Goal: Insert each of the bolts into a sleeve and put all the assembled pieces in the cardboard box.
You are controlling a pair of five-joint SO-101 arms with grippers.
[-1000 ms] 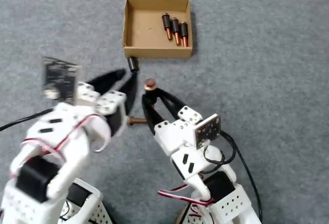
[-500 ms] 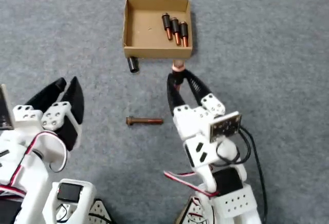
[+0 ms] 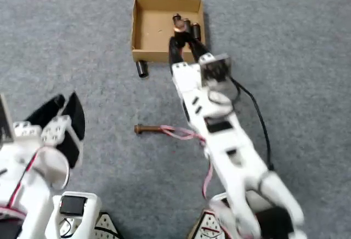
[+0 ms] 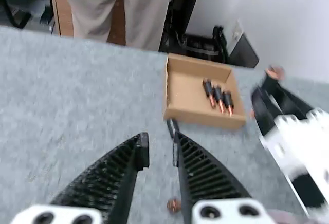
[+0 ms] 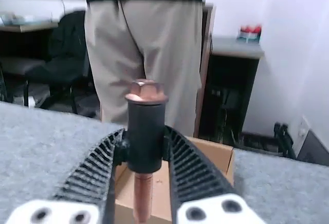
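My right gripper (image 3: 182, 39) hangs over the near part of the cardboard box (image 3: 143, 30), shut on an assembled piece (image 3: 179, 26). In the right wrist view that piece (image 5: 145, 131) is a black sleeve with a copper bolt through it, upright between the fingers (image 5: 97, 167). Assembled pieces (image 4: 217, 95) lie side by side in the box (image 4: 185, 88). One loose black sleeve (image 3: 142, 68) lies just outside the box's near wall. A loose copper bolt (image 3: 147, 130) lies mid-table. My left gripper (image 3: 67, 101) stands open at the near left with nothing between its fingers (image 4: 131, 154).
The right arm's red and white cable (image 3: 184, 134) trails over the tip end of the loose bolt. Grey carpet-like cloth (image 3: 296, 47) covers the table. A person stands beyond the table's far edge (image 5: 144, 39).
The right arm has carried the assembled piece from mid-table up to the box. The left arm has drawn back to the near left, away from the loose sleeve.
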